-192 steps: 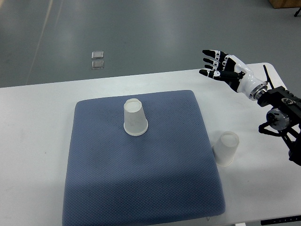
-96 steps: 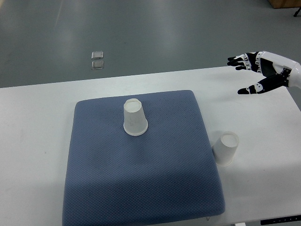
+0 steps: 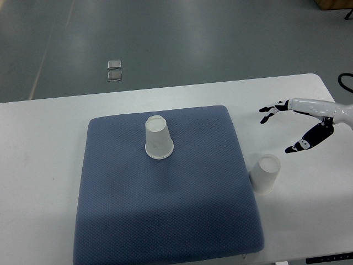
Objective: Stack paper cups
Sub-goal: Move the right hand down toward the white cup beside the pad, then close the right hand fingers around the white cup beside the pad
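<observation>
Paper cup (image 3: 159, 138), white: stands upside down, wide rim on the pad, narrow base up. Position: on the blue pad, toward its 12 o'clock edge and a little left of the pad's centre. Touched by nothing.

Second cup (image 3: 265, 174), white: also upside down, standing on the bare table just beside the pad's right edge, at about 4 o'clock from the first cup. Well apart from the first cup. Whether it touches the pad's edge cannot be told.

Blue pad (image 3: 171, 210): square, soft-cornered, textured cloth, lying flat in the middle of the table; it carries only the first cup.

Right hand (image 3: 298, 124): white with black fingers, its arm entering from the right edge. Position: above the table at about 1 o'clock from the second cup, near it but apart from it. Fingers spread wide, the upper ones (image 3: 269, 112) reaching toward 9 o'clock, the thumb pointing down-left toward the second cup. Holds nothing.

Left hand: none shows in the top view.

Table (image 3: 44, 182): white top, rounded far-right corner, filling the lower two thirds of the view.

Floor (image 3: 193, 38): grey, glossy, beyond the table's 12 o'clock edge. Two small clear square pieces (image 3: 115, 70) lie on it, one just above the other, at about 11 o'clock from the first cup.
</observation>
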`<state>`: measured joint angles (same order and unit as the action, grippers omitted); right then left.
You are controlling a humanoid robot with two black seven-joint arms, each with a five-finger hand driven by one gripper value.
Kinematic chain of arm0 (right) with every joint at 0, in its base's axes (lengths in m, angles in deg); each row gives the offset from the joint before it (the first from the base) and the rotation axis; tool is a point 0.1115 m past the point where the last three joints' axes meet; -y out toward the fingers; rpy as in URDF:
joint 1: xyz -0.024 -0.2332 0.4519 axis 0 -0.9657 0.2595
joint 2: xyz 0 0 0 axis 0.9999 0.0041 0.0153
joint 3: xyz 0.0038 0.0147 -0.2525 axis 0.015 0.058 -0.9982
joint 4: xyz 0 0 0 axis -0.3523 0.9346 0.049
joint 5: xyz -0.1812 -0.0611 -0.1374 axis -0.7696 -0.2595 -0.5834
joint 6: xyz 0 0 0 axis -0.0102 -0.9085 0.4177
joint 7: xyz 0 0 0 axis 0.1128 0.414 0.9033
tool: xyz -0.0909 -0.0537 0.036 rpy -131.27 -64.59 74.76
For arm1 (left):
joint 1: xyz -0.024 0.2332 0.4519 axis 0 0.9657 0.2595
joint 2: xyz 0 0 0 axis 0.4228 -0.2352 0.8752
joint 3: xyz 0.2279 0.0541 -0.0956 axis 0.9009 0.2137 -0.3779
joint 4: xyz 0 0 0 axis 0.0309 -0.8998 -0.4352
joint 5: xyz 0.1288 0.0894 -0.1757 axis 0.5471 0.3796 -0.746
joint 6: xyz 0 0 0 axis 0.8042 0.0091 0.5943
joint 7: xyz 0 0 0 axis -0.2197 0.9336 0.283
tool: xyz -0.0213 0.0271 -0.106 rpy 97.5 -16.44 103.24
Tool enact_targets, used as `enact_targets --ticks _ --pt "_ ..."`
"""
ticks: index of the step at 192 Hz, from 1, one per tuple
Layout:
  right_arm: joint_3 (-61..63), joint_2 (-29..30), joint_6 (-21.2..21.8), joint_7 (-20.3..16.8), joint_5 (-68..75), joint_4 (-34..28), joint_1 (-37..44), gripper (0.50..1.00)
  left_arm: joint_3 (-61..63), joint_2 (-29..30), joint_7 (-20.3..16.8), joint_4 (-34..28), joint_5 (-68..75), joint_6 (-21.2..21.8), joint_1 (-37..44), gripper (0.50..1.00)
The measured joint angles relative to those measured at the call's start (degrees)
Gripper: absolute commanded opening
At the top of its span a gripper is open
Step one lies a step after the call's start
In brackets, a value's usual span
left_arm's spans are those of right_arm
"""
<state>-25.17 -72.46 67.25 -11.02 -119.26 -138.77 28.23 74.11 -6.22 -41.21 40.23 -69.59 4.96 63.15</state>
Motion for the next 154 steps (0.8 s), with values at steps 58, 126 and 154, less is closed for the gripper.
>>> enact_targets --ticks 58,126,154 --pt "-5.7 0.0 -4.5 1.3 -8.3 -1.1 0.0 0.926 0.0 0.0 0.0 0.0 0.0 0.0 0.0 1.000" --pt "-8.2 0.7 -6.7 1.7 -11.4 -1.1 -0.1 0.926 0.0 0.0 0.0 0.0 0.0 0.0 0.0 1.000" --pt "-9.2 1.3 -8.4 1.3 -12.1 -1.1 0.0 0.926 0.0 0.0 0.0 0.0 0.0 0.0 0.0 1.000"
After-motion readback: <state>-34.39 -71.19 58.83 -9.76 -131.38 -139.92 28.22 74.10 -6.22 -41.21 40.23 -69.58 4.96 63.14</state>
